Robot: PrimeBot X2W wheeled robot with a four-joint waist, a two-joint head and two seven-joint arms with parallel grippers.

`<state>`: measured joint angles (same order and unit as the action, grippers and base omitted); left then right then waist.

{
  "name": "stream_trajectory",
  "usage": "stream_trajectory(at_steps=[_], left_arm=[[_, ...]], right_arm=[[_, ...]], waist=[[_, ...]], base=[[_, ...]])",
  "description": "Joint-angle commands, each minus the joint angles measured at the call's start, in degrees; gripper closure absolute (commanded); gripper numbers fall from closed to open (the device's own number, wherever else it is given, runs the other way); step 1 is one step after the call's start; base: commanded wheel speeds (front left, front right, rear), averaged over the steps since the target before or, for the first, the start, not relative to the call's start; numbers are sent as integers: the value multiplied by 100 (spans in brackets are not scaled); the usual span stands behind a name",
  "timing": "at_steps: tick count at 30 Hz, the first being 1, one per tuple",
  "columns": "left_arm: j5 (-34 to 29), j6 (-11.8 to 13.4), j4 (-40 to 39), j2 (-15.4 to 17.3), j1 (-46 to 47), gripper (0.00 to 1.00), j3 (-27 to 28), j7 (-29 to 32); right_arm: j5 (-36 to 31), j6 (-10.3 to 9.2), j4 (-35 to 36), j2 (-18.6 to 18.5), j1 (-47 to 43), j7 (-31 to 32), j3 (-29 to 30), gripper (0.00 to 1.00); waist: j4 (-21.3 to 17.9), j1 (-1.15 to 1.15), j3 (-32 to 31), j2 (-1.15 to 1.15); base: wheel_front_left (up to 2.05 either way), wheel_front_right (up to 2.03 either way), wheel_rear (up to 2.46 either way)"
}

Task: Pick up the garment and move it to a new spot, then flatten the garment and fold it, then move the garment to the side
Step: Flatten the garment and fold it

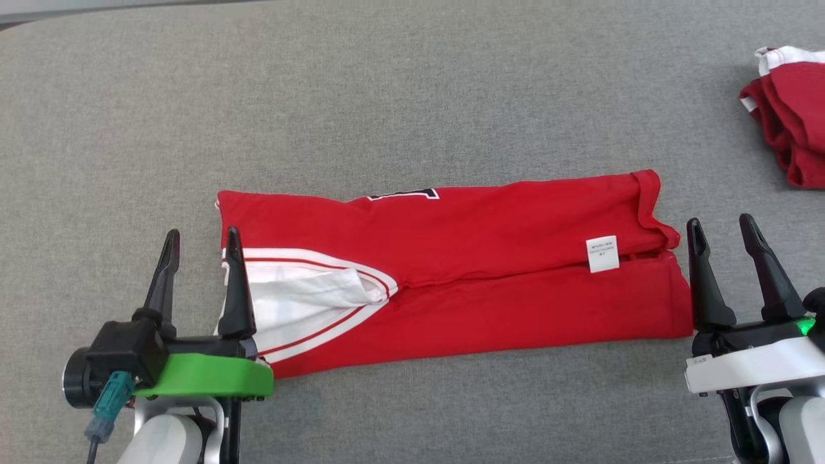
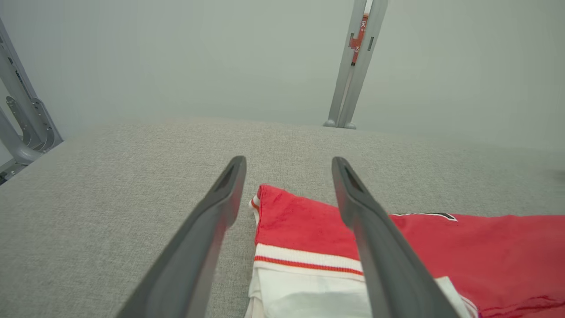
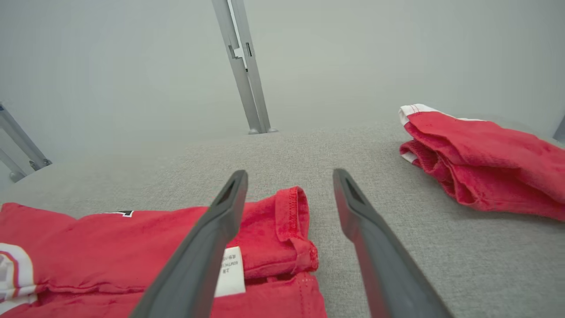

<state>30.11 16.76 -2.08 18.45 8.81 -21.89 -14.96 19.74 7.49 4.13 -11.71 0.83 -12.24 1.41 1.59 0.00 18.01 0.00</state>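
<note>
One red jersey (image 1: 483, 258), folded into a long band across the middle of the head view, flat on the grey cloth-covered table (image 1: 387, 96). White neckline with red stripes at its left end, small white label (image 1: 602, 253) near its right end, a sliver of black-and-white print along its upper edge.

At lower left, left pincer (image 1: 202, 233), fingers spread wide and gripping nothing. Inner finger over the collar end of the jersey, outer finger over bare table (contact with the cloth impossible to judge).

At lower right, right pincer (image 1: 720, 222), likewise spread wide and empty, just beside the hemmed end. Seen from its own wrist, one finger over the label corner, the other over bare table.

At the upper right edge, a second red garment (image 1: 789, 116) with white trim, bunched, well apart from the jersey.

Beyond the table in the left wrist view, a grey metal post (image 2: 355, 66) against a pale wall.
</note>
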Motion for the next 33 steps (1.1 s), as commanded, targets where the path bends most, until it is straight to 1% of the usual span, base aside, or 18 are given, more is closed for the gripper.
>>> stream_trajectory(at_steps=[1,8,13,21,27,30,33], left_arm=[[-118,17,-23,24,-135,0,29,-23],[-431,-13,-101,-6,-480,0,110,-27],[-508,-39,-23,24,-511,0,116,-28],[-558,-91,17,-41,-454,0,215,-29],[-690,-142,-87,-83,-260,0,185,-28],[-747,-168,-202,-176,-130,0,131,-28],[-779,-280,-223,-249,29,0,133,-28]], right_arm=[[-88,0,86,53,-119,84,16,0],[-354,0,494,214,-454,496,-17,0],[-380,0,638,266,-581,646,1,0],[-361,0,689,322,-647,714,60,0],[-285,0,593,310,-549,751,136,0],[-229,0,392,228,-382,745,185,0],[-142,0,82,153,-156,703,199,0]], waist=[[-107,0,-213,0],[-158,0,-627,0],[-125,0,-698,0],[-83,0,-691,0],[40,0,-466,0],[155,0,-203,0],[270,0,63,0]], base=[[0,0,0],[0,0,0],[0,0,0],[0,0,0],[0,0,0],[0,0,0],[0,0,0]])
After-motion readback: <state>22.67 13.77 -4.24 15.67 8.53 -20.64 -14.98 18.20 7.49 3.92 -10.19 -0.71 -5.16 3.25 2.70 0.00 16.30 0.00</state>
